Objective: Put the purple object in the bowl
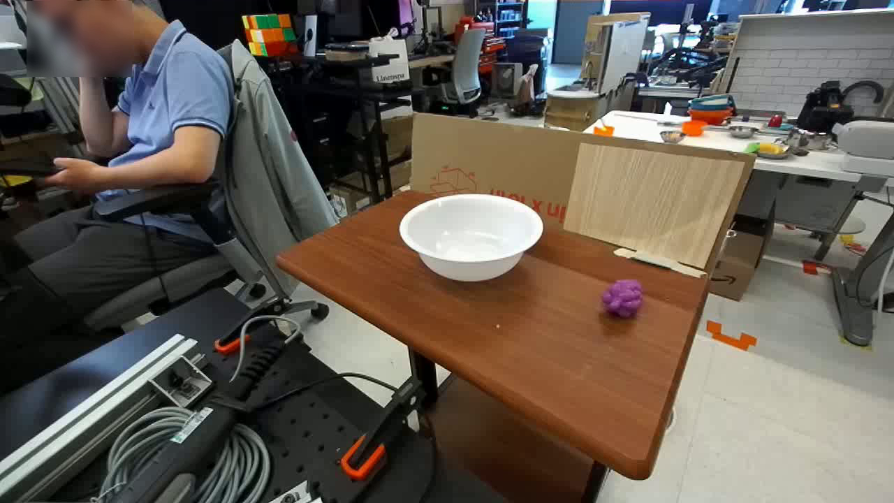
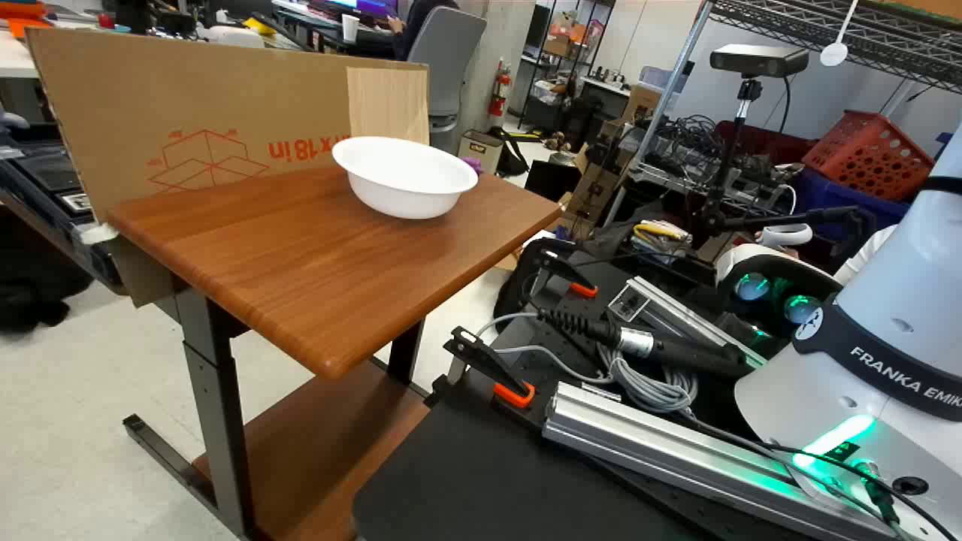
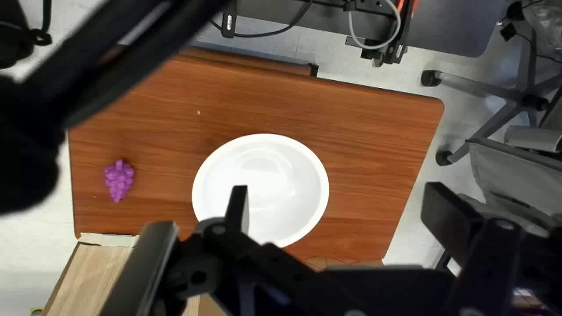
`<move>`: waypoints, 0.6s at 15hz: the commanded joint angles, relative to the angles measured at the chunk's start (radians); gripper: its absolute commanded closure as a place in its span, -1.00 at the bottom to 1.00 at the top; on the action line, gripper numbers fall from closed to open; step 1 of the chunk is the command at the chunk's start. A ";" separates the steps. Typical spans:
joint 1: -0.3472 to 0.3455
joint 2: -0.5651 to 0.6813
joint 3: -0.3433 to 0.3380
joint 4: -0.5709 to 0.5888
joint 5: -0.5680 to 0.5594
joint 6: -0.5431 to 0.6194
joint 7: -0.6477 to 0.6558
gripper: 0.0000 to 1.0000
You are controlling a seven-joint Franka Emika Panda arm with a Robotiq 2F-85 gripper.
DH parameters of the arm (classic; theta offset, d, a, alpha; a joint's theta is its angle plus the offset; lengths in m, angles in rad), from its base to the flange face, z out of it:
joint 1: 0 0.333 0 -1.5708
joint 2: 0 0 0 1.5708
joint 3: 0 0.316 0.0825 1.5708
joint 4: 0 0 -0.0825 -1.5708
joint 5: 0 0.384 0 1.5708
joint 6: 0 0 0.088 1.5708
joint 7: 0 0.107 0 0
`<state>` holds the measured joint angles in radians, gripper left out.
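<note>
Gripper (image 3: 339,201), wrist view: Jaws spread wide, holding nothing, its dark frame masking part of the lower rim of the bowl (image 3: 263,175).
Grapes (image 3: 118,181), wrist view: Lying on the table (image 3: 377,145) left of the bowl, well apart from it; reach, grasp, carry and release all appear left to do.
Table, wrist view: Brown wood spans the gap between bowl and grapes and runs on right of the bowl. Left of the bowl, beyond the grapes, the edge is near; a sideways nudge could send them off.
Bowl, exterior view: Upright, its white floor (image 1: 471,241) in sight with no grapes in it; the grapes (image 1: 622,298) rest to its right.
Board (image 1: 653,202), exterior view: Right of the bowl, behind the grapes, with cardboard (image 1: 496,150) rising behind the bowl; wood in front of the bowl looks the roomier approach.
Arm (image 2: 887,278), exterior view: Right of the bowl (image 2: 402,184), past a dark bench (image 2: 466,458), gripper out of frame. Only a purple sliver of grapes (image 2: 472,163) shows beyond the bowl's right rim.
</note>
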<state>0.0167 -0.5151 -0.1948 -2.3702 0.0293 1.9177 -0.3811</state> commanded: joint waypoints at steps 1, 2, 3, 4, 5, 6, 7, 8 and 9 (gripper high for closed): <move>-0.013 0.002 0.011 0.003 0.006 -0.003 -0.005 -1.00; -0.013 0.002 0.011 0.003 0.006 -0.003 -0.005 -1.00; -0.013 0.002 0.011 0.003 0.006 -0.003 -0.005 -1.00; -0.013 0.002 0.011 0.003 0.006 -0.003 -0.005 -1.00; -0.013 0.002 0.011 0.003 0.006 -0.003 -0.005 -1.00; -0.013 0.002 0.011 0.003 0.006 -0.003 -0.005 -1.00; -0.013 0.002 0.011 0.003 0.006 -0.003 -0.005 -1.00; -0.011 0.011 0.011 0.005 0.010 0.009 -0.003 -1.00; -0.009 0.038 0.008 0.021 0.021 0.024 0.004 -1.00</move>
<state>0.0161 -0.5150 -0.1936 -2.3706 0.0293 1.9177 -0.3811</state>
